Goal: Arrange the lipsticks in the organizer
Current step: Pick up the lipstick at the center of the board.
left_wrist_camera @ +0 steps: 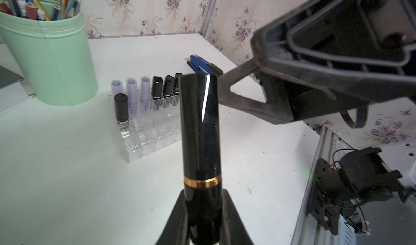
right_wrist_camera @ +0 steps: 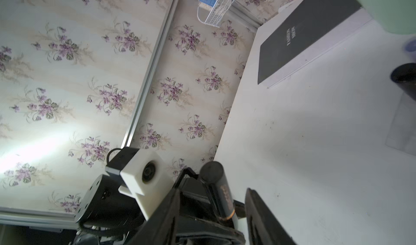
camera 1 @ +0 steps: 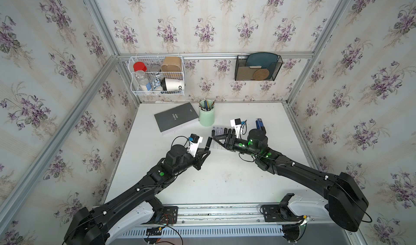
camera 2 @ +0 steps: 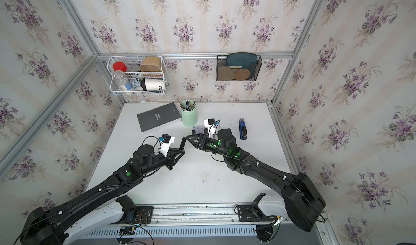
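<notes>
My left gripper (left_wrist_camera: 202,201) is shut on the lower end of a glossy black lipstick (left_wrist_camera: 200,131) with a gold band, held upright above the table; in a top view the tube (camera 1: 209,142) stands off the left gripper (camera 1: 208,151). My right gripper (right_wrist_camera: 213,190) is open, its fingertips just short of that tube, with a gap showing between. Just behind is the clear organizer (left_wrist_camera: 153,140). Its back row holds three lilac lipsticks (left_wrist_camera: 131,88) and three black ones (left_wrist_camera: 157,86). One black tube (left_wrist_camera: 121,106) stands in front.
A mint-green pencil cup (camera 1: 206,115) and a grey book (camera 1: 176,118) lie behind the organizer. To the right of it lies a blue stapler (camera 2: 242,129). A white wire basket (camera 1: 157,75) and a black mesh rack (camera 1: 257,67) hang on the back wall.
</notes>
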